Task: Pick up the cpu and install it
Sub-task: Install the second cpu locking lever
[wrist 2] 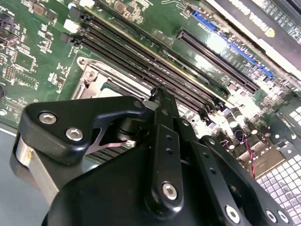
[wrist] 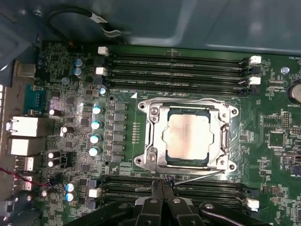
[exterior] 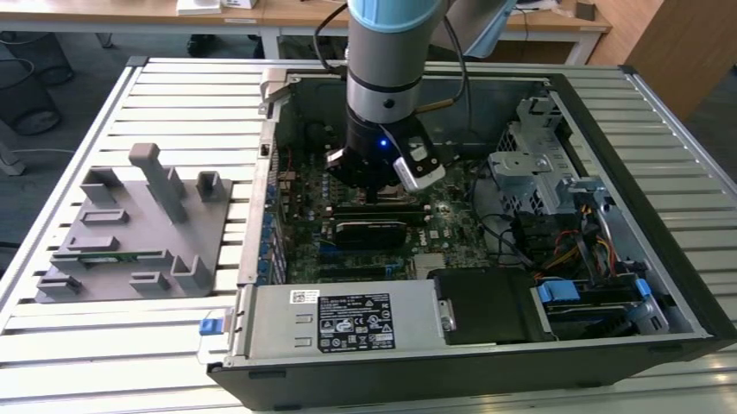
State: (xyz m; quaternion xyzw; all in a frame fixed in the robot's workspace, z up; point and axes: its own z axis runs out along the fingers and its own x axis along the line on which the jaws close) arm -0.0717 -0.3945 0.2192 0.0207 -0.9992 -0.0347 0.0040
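With the small square silver-topped cpu (wrist: 188, 138) already seated in its metal socket frame (wrist: 153, 136), the black claw (wrist: 160, 186) hovers beside it, fingers pressed together, holding nothing.

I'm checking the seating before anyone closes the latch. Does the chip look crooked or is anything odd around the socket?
Nothing stands out. In the first wrist view the cpu lies flat and square inside the socket frame, edges parallel to it. The gripper sits beside the socket over the memory slots, apart from the chip.
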